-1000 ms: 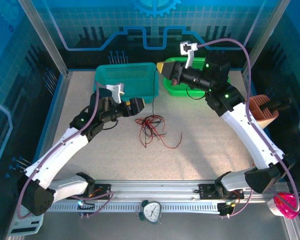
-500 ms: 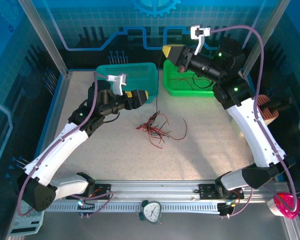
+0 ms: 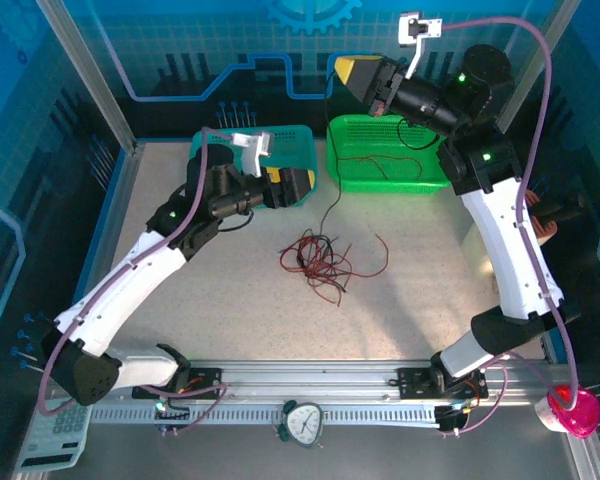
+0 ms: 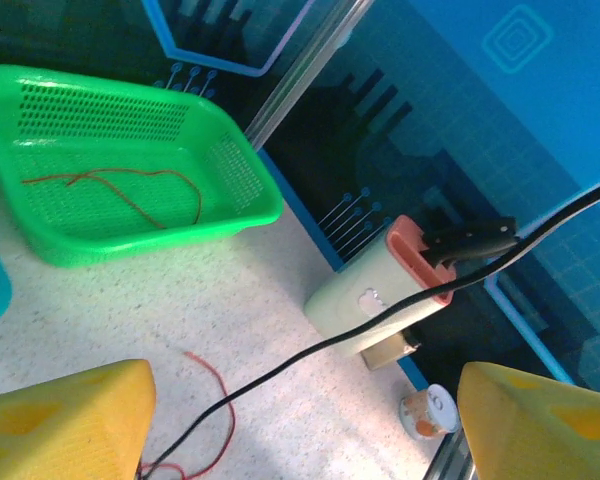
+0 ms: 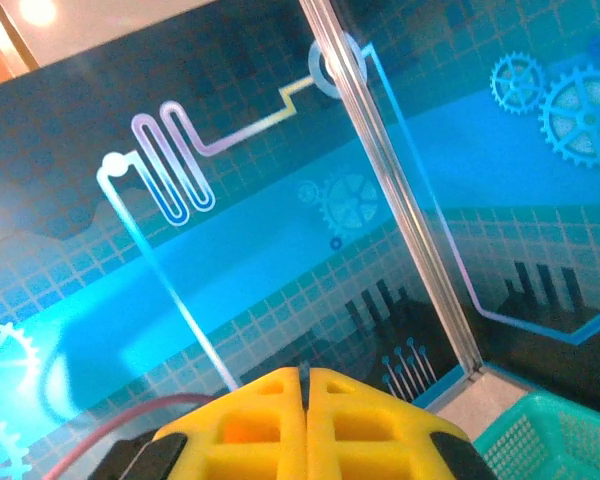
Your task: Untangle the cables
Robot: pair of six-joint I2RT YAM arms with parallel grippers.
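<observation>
perforated glossy plastic green basket (image 4: 140, 240), speckled matt tabletop (image 3: 230, 290), thin rubber-coated cables (image 3: 315, 258)

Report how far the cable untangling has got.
Done: one thin red cable lies alone in the green plastic basket. In hand: the right hand, shut and raised above that basket, appears to hold a thin black cable running up from the pile; the left hand hangs open near the pile. Left: the knot of red and black cables on the table is all tangle.
</observation>
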